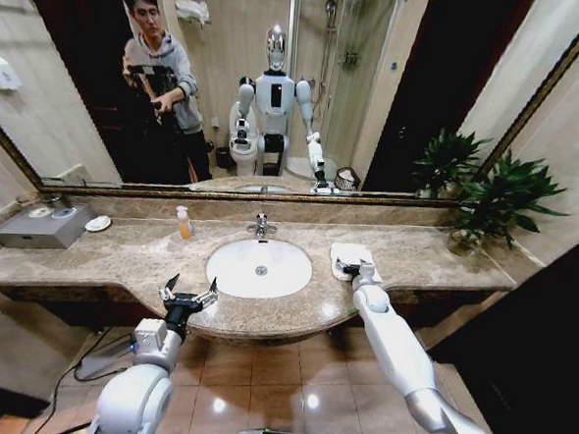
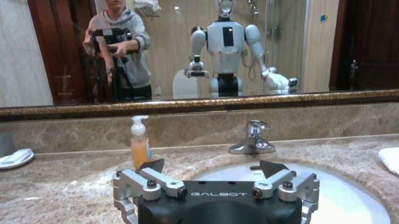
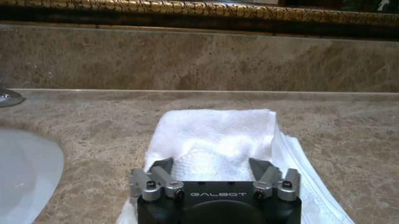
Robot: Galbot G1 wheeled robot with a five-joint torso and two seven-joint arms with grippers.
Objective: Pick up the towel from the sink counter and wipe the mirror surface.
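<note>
The white towel [image 1: 349, 253] [image 3: 215, 133] lies folded on the speckled sink counter [image 1: 130, 256], just right of the oval basin [image 1: 259, 267]. My right gripper [image 1: 354, 270] [image 3: 212, 165] is down on the towel's near end. It is open, a finger on each side of a raised fold of cloth. Over the counter's front edge, left of the basin, my left gripper [image 1: 188, 294] [image 2: 212, 168] hovers open and holds nothing. The mirror surface [image 1: 278, 79] [image 2: 187, 46] spans the wall behind the counter. The towel's edge [image 2: 389, 161] also appears in the left wrist view.
A chrome faucet [image 1: 260, 225] [image 2: 252, 140] stands behind the basin, with a soap pump bottle [image 1: 183, 222] [image 2: 140, 144] to its left. A grey box [image 1: 43, 227] and a small white dish [image 1: 98, 223] sit at the far left. A potted plant [image 1: 497, 200] fills the right corner.
</note>
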